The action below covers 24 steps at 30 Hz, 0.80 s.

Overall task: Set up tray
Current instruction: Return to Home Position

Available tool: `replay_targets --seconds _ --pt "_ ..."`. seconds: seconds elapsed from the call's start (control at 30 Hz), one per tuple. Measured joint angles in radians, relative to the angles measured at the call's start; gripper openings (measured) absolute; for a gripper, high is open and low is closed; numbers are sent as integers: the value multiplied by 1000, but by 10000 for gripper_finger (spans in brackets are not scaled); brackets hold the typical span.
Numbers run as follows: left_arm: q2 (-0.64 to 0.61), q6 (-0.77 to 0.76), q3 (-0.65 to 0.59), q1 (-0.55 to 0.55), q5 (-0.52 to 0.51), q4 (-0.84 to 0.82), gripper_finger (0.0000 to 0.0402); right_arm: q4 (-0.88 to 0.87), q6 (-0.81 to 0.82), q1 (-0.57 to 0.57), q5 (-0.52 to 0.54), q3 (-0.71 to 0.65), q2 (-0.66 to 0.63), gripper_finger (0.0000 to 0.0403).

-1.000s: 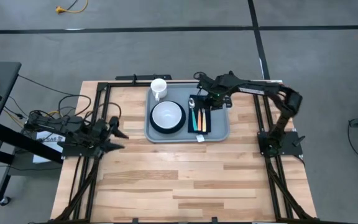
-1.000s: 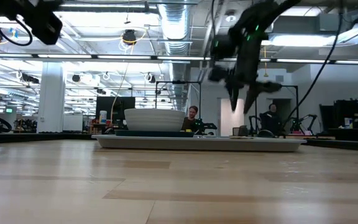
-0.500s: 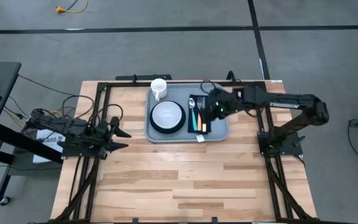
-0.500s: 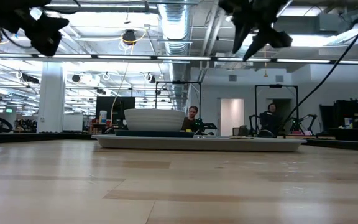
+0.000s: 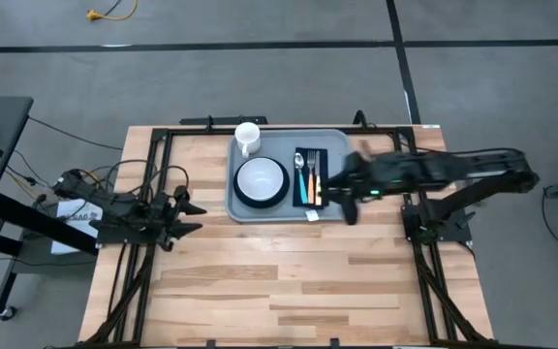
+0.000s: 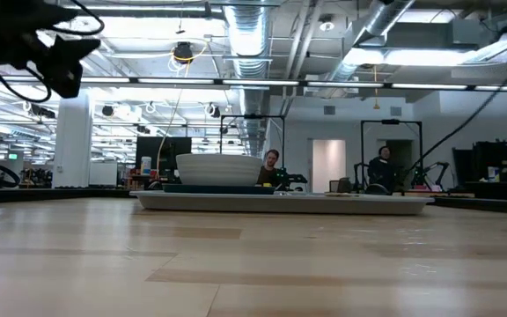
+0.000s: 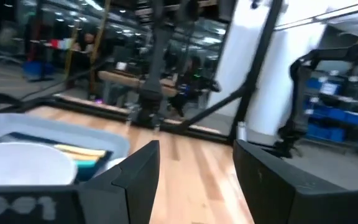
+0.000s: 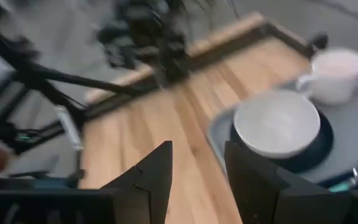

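High view gives you the tray: a flat, smooth grey-blue plastic rectangle with rounded corners and a low rim, lying at the far middle of the pale wood-plank counter. It carries a white mug at its far left corner, a round white bowl on a dark plate, and a dark napkin with cutlery. Your right gripper hangs over the tray's right side, fingers apart. Your left gripper waits at the counter's left side, also spread.
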Motion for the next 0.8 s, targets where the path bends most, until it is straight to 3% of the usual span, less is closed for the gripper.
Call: replay_targets --seconds 0.13,0.33,0.6,0.8 --pt "0 2 -1 -12 -39 -38 193 207 -71 22 -60 -182 -204 141" --pt "1 0 -1 -13 -34 -66 193 555 -251 57 -280 -585 -489 137" --pt "1 1 -2 -13 -40 -66 193 629 -319 102 -186 -882 -734 139" --pt "2 -27 -3 -12 -37 -76 193 590 -265 107 -188 -1024 -975 136"
